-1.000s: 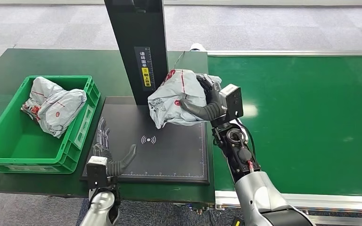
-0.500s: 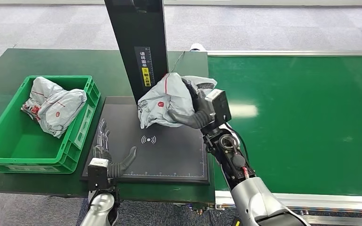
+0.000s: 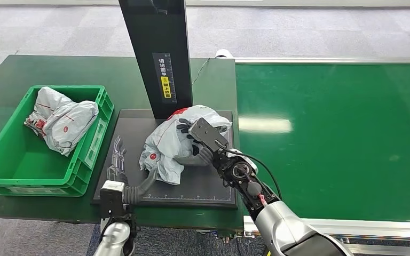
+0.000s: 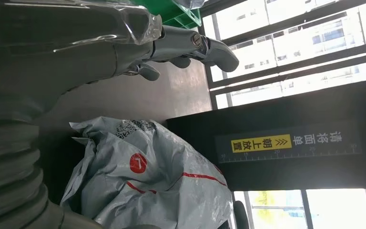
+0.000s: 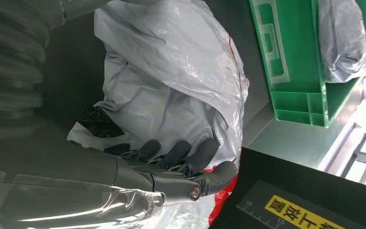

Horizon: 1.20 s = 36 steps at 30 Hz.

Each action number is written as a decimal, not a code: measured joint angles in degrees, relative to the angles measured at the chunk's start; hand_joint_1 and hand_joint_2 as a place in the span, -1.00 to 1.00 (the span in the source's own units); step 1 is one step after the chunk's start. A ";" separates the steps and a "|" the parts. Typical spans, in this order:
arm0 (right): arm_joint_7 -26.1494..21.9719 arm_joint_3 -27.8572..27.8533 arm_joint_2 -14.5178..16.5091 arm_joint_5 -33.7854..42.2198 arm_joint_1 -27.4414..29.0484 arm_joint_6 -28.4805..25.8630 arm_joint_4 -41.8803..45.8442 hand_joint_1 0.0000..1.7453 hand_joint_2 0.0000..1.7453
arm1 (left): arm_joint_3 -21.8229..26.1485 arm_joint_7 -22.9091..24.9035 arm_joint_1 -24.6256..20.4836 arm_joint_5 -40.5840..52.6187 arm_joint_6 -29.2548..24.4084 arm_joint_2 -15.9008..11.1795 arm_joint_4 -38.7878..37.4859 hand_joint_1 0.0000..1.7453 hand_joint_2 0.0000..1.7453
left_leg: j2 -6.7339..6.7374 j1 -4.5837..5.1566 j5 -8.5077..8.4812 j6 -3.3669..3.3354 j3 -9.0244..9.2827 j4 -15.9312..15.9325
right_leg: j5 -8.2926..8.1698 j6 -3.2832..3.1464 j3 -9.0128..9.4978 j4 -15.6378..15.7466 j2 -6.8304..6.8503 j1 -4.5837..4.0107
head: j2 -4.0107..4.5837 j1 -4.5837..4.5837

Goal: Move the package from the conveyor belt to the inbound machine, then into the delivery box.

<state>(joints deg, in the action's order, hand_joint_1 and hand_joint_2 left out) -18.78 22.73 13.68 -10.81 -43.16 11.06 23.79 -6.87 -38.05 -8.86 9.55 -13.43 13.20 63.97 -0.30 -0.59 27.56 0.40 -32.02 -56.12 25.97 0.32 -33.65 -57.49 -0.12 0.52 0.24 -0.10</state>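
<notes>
Grey plastic package (image 3: 177, 141) lies at frame centre on the black inbound machine (image 3: 213, 184), our right hand (image 3: 198, 143) clasping it. We should release gently. Left wrist view: left hand (image 4: 124, 47) spread, empty. Right wrist view: fingers (image 5: 190, 152) wrap the bag.

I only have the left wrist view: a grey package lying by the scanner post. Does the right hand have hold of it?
Observer: Yes, the right hand grips the package, fingers curled on its plastic.
Operator: How full is the delivery box?
Observer: The green crate, left of the scan plate, holds other grey packages towards its back.
Operator: And my left hand?
Observer: The left hand lies open at the plate's left edge, between crate and package.
</notes>
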 joint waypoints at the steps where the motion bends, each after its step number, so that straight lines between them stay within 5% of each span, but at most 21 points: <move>1: -0.43 0.13 -0.05 0.27 -0.13 0.01 -0.05 -1.00 1.00 | 0.07 0.05 0.14 0.00 0.00 0.00 0.34 -1.00 1.00 | 0.00 0.00 0.00 0.00 0.00 0.00 | 0.00 0.00 0.00 0.00 0.00 0.00 | 0.00 0.00; 10: -14.74 -4.01 -2.53 16.16 3.19 6.80 9.79 -1.00 1.00 | 1.58 -0.63 0.66 -0.14 -1.05 -0.15 1.38 -1.00 1.00 | -0.03 0.00 0.00 0.00 0.01 -0.01 | 0.01 0.00 0.01 0.00 0.04 0.00 | 0.00 -0.01; 19: -15.33 -12.68 -4.11 28.46 21.34 8.87 40.54 -1.00 1.00 | 4.08 -0.90 1.04 1.67 -0.86 -0.27 1.63 -1.00 1.00 | -0.03 0.00 0.07 0.02 -0.02 0.02 | 0.04 -0.01 -0.01 0.03 0.04 0.00 | 0.00 0.01; 27: -16.34 -18.79 -4.50 31.85 31.51 11.08 50.00 -1.00 1.00 | 4.54 2.66 1.64 8.98 -2.54 -0.27 2.04 -1.00 1.00 | 0.00 0.00 0.06 0.02 0.03 0.02 | 0.04 -0.02 0.02 0.04 0.03 0.00 | 0.00 0.00; 36: -16.34 -22.34 -4.46 32.21 32.99 12.67 49.25 -1.00 1.00 | 0.77 6.84 -10.83 20.00 -6.35 -0.66 -15.56 -1.00 1.00 | -0.04 0.01 -0.01 0.00 0.06 0.01 | -0.03 -0.03 0.08 0.04 0.06 0.01 | 0.00 0.00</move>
<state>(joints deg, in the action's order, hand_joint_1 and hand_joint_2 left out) -35.12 0.39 9.22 21.40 -10.17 23.73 73.05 -6.10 -31.21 -19.69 29.56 -19.78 12.55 48.41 -0.34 -0.59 27.54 0.40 -31.96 -56.11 25.94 0.29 -33.57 -57.45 -0.06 0.53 0.24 -0.10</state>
